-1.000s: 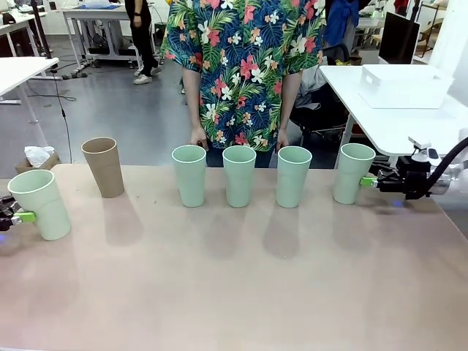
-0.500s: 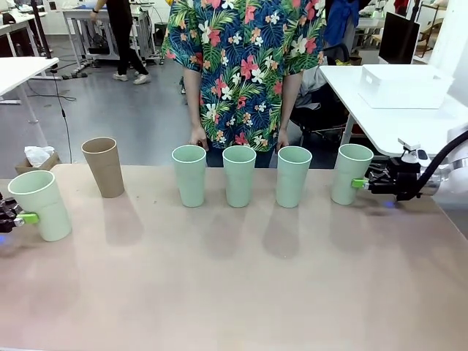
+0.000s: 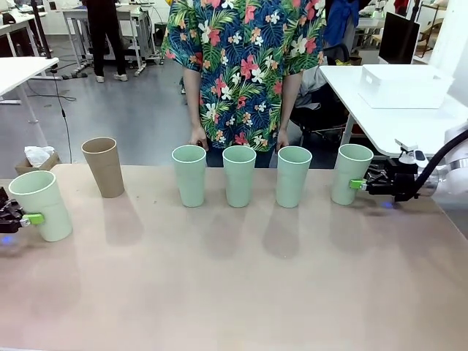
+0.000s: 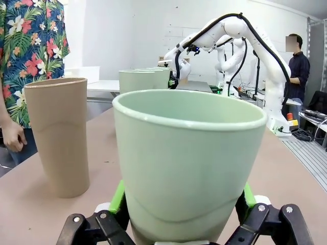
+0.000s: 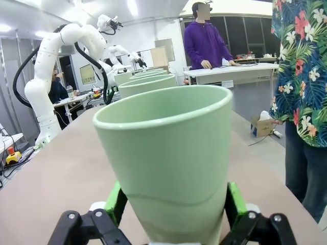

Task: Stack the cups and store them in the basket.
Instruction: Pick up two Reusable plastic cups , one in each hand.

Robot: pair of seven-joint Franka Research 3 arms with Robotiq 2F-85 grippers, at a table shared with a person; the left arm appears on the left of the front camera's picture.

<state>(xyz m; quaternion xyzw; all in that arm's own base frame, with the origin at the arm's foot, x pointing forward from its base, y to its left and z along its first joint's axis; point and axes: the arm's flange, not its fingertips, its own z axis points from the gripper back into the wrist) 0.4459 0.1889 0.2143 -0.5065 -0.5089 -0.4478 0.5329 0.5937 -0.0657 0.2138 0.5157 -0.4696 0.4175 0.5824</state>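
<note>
Six cups stand in a row along the far half of the table. My left gripper (image 3: 25,219) is shut on the leftmost mint cup (image 3: 40,205), which leans a little; its green pads (image 4: 117,196) press both sides of that cup (image 4: 186,163). A tan-brown cup (image 3: 104,167) (image 4: 59,138) comes after it, then three mint cups (image 3: 239,175) in the middle. At the right end, my right gripper (image 3: 358,184) is shut on another mint cup (image 3: 351,173) (image 5: 166,168), with green pads (image 5: 236,201) on either side. The white basket (image 3: 404,85) sits on a separate table at the back right.
A person in a flowered shirt stands at the far edge, hands (image 3: 199,137) resting just behind the middle cups. The near half of the table (image 3: 234,292) is bare. The side table with the basket lies beyond the right corner.
My right gripper has carried its mint cup slightly to the left. My left gripper has nudged its cup a little to the right. The other cups have not moved.
</note>
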